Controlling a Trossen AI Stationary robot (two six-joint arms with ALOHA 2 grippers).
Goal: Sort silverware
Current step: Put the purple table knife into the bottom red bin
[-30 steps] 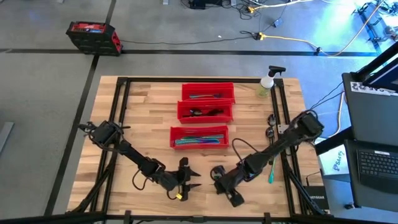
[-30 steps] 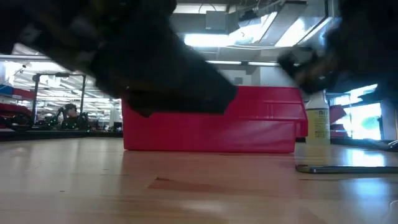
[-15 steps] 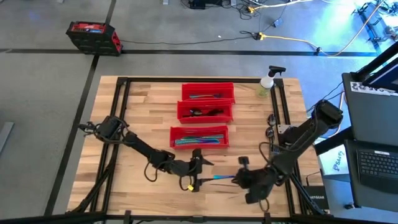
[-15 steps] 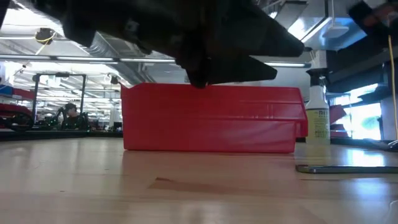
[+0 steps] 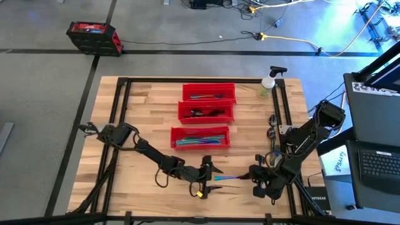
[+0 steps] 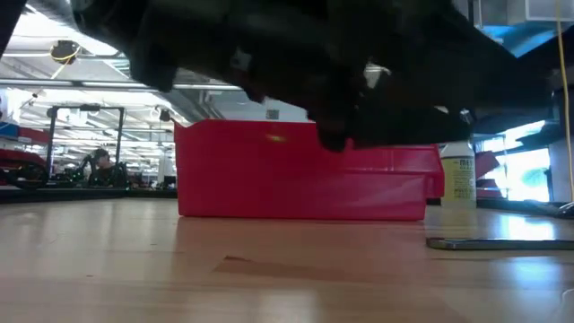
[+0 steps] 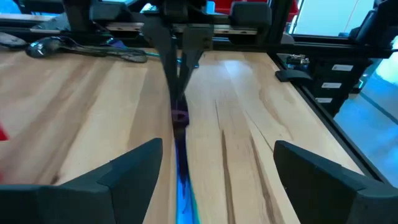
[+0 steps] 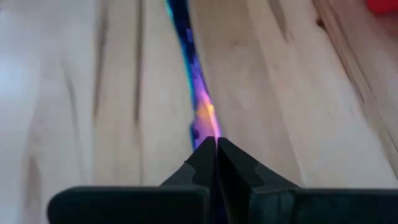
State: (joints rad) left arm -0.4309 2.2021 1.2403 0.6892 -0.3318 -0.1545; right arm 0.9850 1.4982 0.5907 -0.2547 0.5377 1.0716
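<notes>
Iridescent blue-purple utensil (image 8: 198, 93); 3 red bins (image 5: 181, 136); pale wood table (image 5: 144, 112).

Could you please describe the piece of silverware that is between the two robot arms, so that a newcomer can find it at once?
Start at the wooden table and go to its near edge, in front of the three red plastic bins. There the slim iridescent blue-purple utensil hangs between the open left claw and the shut right claw, which pinches one end. Like some other silverware, it is outside any bin.

Both arms reach low toward each other: the left claw (image 5: 208, 177) gapes wide, the right claw (image 5: 252, 179) is pinched closed.
</notes>
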